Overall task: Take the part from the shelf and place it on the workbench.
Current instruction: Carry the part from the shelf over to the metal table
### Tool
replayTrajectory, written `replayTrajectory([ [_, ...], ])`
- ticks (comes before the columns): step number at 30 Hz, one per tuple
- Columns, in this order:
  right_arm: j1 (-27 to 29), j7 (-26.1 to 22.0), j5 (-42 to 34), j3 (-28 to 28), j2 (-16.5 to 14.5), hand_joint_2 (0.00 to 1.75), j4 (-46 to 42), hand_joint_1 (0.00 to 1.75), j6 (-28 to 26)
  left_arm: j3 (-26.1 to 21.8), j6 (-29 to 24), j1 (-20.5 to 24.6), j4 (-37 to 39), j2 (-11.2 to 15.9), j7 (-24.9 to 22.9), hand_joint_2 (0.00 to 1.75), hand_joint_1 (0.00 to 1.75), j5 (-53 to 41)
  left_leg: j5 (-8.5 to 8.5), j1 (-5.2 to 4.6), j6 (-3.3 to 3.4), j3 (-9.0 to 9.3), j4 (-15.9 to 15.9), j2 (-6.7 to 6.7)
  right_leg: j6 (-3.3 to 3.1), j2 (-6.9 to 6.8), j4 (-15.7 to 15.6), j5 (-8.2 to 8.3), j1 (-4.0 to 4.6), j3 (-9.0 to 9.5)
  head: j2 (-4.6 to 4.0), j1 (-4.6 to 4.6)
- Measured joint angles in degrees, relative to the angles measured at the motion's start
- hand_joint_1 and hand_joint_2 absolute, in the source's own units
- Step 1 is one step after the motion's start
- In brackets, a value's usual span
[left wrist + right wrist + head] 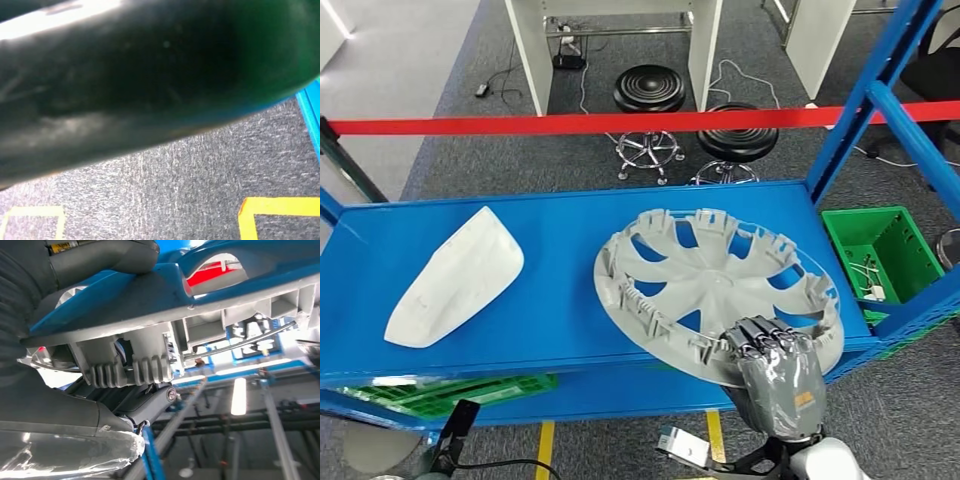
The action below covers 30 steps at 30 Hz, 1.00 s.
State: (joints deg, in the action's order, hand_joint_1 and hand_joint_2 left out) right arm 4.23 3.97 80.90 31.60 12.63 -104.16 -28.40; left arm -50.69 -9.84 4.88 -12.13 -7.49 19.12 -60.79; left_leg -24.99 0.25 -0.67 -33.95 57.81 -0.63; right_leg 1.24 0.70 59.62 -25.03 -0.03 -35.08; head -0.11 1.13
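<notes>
Two parts lie on the blue shelf (pixel 561 300). One is a big round grey wheel cover (pixel 697 285), at about 4 o'clock on the shelf, with its near edge sticking out over the front lip. The other is one white pointed part (pixel 460 277), well apart from it at about 8 o'clock.

The right hand (pixel 769 365) grips the near edge of the wheel cover, dark fingers (pixel 758 335) curled over the top. In the right wrist view the thumb (pixel 109 255) sits on one side of the rim and fingers on the other.

Behind the shelf stand two black stools (pixel 649 90). One red tape (pixel 569 123) runs across. One green bin (pixel 882 250) sits at 3 o'clock.

I cannot tell how the left hand is held.
</notes>
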Motion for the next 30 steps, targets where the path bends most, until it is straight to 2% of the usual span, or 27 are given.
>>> replayTrajectory([
  [2,-1.0,-0.6,0.1,0.9,-0.2,1.75,0.4,1.75,-0.2,0.3,0.9,0.0,0.0,0.0,0.5,0.00,0.00,-0.3,0.28,0.16,0.55,-0.05,-0.1,0.01,0.67,-0.07,0.0,-0.12,-0.07,-0.19,0.00,-0.01],
  [3,-1.4,-0.8,0.1,1.4,-0.3,1.75,0.7,1.75,-0.3,0.3,1.4,0.1,0.0,0.0,0.8,0.00,0.00,-0.4,0.41,0.29,0.85,0.00,-0.3,0.01,1.02,-0.13,1.1,-0.86,-0.10,-0.73,0.00,-0.15],
  [4,-1.9,-1.0,0.1,1.9,-0.4,1.75,0.9,1.75,-0.4,0.4,1.7,0.1,0.0,0.0,1.1,0.00,0.00,-0.5,0.49,0.42,1.11,0.03,-0.4,0.03,1.33,-0.20,3.3,-2.20,-0.15,-1.82,0.00,-0.26],
  [6,-2.5,-1.1,0.1,2.7,-0.6,1.75,1.3,1.75,-0.6,0.6,2.0,0.1,0.0,0.1,1.4,0.00,0.00,-0.5,0.46,0.43,1.38,0.01,-0.4,0.06,1.81,-0.28,10.8,-5.84,-0.25,-5.28,0.00,-0.50],
  [7,-2.8,-1.1,0.1,3.0,-0.6,1.75,1.6,1.75,-0.7,0.6,2.2,0.1,0.0,0.1,1.5,0.00,0.00,-0.5,0.44,0.41,1.44,0.01,-0.4,0.07,1.94,-0.28,14.2,-7.07,-0.31,-6.86,0.00,-0.49],
  [8,-3.0,-1.2,0.1,3.3,-0.7,1.75,1.8,1.75,-0.8,0.6,2.4,0.1,0.0,0.2,1.7,0.44,0.00,-0.6,0.43,0.41,1.46,0.03,-0.4,0.06,2.01,-0.28,15.9,-7.34,-0.34,-7.64,0.00,-0.50],
  [9,-3.4,-1.3,0.2,3.7,-0.7,1.75,2.1,1.75,-0.8,0.7,2.6,0.1,0.0,0.2,2.0,0.87,0.00,-0.6,0.41,0.42,1.45,0.11,-0.3,0.03,2.02,-0.28,15.3,-6.44,-0.38,-7.28,0.00,-0.50],
  [10,-3.8,-1.4,0.3,4.1,-0.7,1.75,2.3,1.75,-0.8,0.7,2.9,0.1,0.0,0.2,2.2,1.31,0.00,-0.7,0.36,0.46,1.38,0.23,-0.3,-0.02,1.99,-0.29,12.5,-4.69,-0.43,-5.83,0.00,-0.50],
  [11,-4.3,-1.5,0.6,4.5,-0.8,1.75,2.6,1.75,-0.9,0.7,3.0,0.1,0.0,0.2,2.4,1.75,0.00,-0.8,0.27,0.50,1.25,0.37,-0.3,-0.07,1.94,-0.30,8.4,-2.71,-0.48,-3.71,0.00,-0.50],
  [13,-5.3,-1.6,1.2,5.4,-1.0,1.75,3.1,1.75,-1.0,0.8,3.2,0.1,0.0,0.3,2.8,1.75,0.00,-1.0,0.17,0.35,0.70,0.36,-0.2,-0.15,1.63,-0.22,1.7,-0.65,-0.46,-0.03,0.00,-0.49],
  [14,-5.8,-1.6,1.5,5.8,-1.1,1.75,3.3,1.75,-1.1,0.9,3.3,0.1,0.0,0.4,2.9,1.75,0.00,-1.0,0.22,0.26,0.39,0.27,-0.1,-0.16,1.37,-0.14,0.2,-0.52,-0.39,0.71,0.00,-0.44],
  [16,-6.6,-1.6,1.9,6.6,-1.3,1.75,3.8,1.75,-1.4,1.2,3.4,0.1,0.0,0.5,3.0,1.75,0.00,-1.0,0.43,0.27,-0.18,0.10,-0.2,-0.16,0.65,0.01,0.1,-0.65,-0.23,0.69,0.00,-0.29],
  [18,-7.4,-1.6,2.1,7.2,-1.5,1.75,4.2,1.75,-1.4,1.6,3.8,0.1,0.0,0.5,3.4,1.75,0.00,-1.1,-0.35,0.37,-0.68,-0.31,0.6,-0.08,-0.13,-0.02,-0.1,-0.49,-0.33,0.67,0.00,-0.16],
  [20,-8.2,-1.6,2.0,7.9,-1.7,1.75,4.6,1.75,-1.4,1.8,4.3,0.2,0.0,0.5,4.1,1.75,0.00,-1.1,-3.28,0.39,-1.14,-2.59,5.5,0.03,-0.78,-0.12,-0.3,-0.36,-0.51,0.71,0.00,0.03],
  [22,-8.7,-1.5,2.0,8.7,-1.8,1.75,5.0,1.75,-1.3,1.8,4.7,0.2,0.0,0.5,4.5,1.75,0.00,-1.0,-6.58,0.38,-1.38,-6.27,13.3,0.05,-1.06,-0.17,-0.3,-0.37,-0.49,0.69,0.00,0.14],
  [23,-9.0,-1.4,1.9,9.0,-1.8,1.75,5.2,1.75,-1.1,1.8,4.8,0.2,0.0,0.5,4.6,1.75,0.00,-0.8,-7.06,0.37,-1.41,-7.49,15.7,0.05,-1.09,-0.17,-0.3,-0.39,-0.47,0.72,0.00,0.15],
  [24,-9.2,-1.3,1.9,9.3,-1.9,1.75,5.3,1.75,-1.0,1.8,4.8,0.2,0.0,0.5,4.6,1.75,0.00,-0.7,-6.33,0.38,-1.38,-7.73,16.0,0.06,-1.09,-0.15,-0.3,-0.40,-0.47,0.76,0.00,0.15],
  [25,-9.3,-1.1,1.8,9.5,-1.9,1.75,5.4,1.75,-0.8,1.8,4.7,0.2,0.0,0.5,4.6,1.75,0.00,-0.5,-4.56,0.40,-1.32,-6.86,13.9,0.07,-1.05,-0.13,-0.3,-0.43,-0.49,0.84,0.00,0.15],
  [27,-9.6,-0.9,1.8,9.9,-1.9,1.75,5.5,1.75,-0.7,1.8,4.4,0.3,0.0,0.5,4.5,1.75,0.00,-0.3,-0.50,0.44,-1.19,-3.28,6.2,0.12,-0.77,-0.09,-0.2,-0.58,-0.41,0.95,0.00,0.16],
  [28,-9.8,-0.9,1.8,10.0,-1.9,1.75,5.6,1.75,-0.6,1.8,4.1,0.4,0.0,0.5,4.3,1.75,0.00,-0.2,0.53,0.45,-1.06,-1.78,3.0,0.11,-0.55,-0.04,-0.1,-0.66,-0.29,0.87,0.00,0.15],
  [30,-10.2,-0.6,1.8,10.3,-1.9,1.75,5.6,1.75,-0.4,1.8,3.1,0.6,0.0,0.4,3.4,1.75,0.00,-0.2,0.64,0.35,-0.68,-0.72,0.4,0.04,-0.03,0.01,0.0,-0.66,-0.05,0.66,0.00,0.13],
])
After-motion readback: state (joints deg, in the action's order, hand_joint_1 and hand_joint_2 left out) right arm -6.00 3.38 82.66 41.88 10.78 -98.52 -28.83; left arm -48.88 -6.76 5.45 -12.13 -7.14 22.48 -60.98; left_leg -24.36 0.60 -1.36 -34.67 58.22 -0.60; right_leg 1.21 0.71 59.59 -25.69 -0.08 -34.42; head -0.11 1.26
